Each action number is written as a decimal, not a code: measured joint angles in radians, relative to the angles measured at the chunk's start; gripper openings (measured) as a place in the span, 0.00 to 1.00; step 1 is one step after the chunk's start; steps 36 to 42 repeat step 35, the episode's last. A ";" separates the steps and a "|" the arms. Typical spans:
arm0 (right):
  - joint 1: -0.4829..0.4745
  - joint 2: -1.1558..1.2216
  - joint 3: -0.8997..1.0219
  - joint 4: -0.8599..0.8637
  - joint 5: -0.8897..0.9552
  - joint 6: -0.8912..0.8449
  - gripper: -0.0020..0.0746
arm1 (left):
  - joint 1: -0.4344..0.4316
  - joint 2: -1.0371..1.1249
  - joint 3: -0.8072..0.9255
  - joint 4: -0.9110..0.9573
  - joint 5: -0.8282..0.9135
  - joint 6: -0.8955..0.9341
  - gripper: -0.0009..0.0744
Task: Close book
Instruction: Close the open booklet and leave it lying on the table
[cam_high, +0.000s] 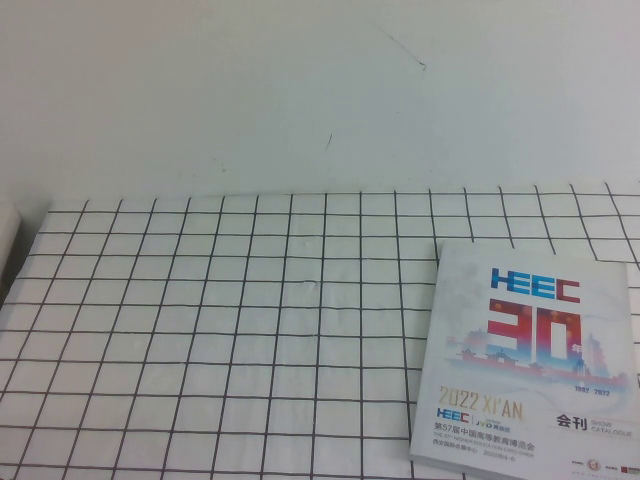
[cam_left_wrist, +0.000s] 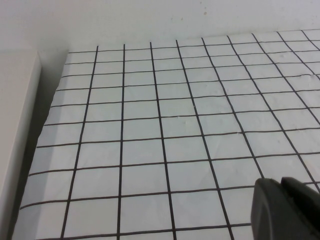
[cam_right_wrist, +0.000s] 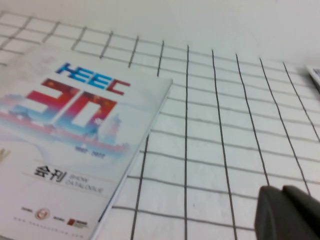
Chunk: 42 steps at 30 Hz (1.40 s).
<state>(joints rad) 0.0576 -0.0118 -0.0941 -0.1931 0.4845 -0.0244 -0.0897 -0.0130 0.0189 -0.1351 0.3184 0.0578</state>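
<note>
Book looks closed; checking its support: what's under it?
The book lies closed on the checked cloth; anything beneath is covered; left gripper and right gripper hang above the cloth.

Bright, flat, even light everywhere, and no glare coming off the book, though its cover looks pale and a touch washed out. The wall behind the book greys slightly toward the far side. The checked cloth is well lit, its lines a little soft from above. Just beside the book, the right gripper is a dark, out-of-focus lump, fingers together, and the small print nearest it smears. Well away from the book, the left gripper is equally dark and blurred. A soft shadow runs along the cloth edge farthest from the book.
</note>
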 joint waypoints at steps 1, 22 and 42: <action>0.000 0.000 0.018 -0.020 0.000 0.024 0.02 | 0.000 0.000 0.000 0.000 0.000 0.000 0.01; 0.000 0.000 0.112 0.022 -0.130 0.150 0.02 | 0.000 0.000 -0.002 0.007 0.007 0.000 0.01; 0.000 0.000 0.112 0.022 -0.130 0.150 0.02 | 0.000 0.000 -0.002 0.007 0.007 0.000 0.01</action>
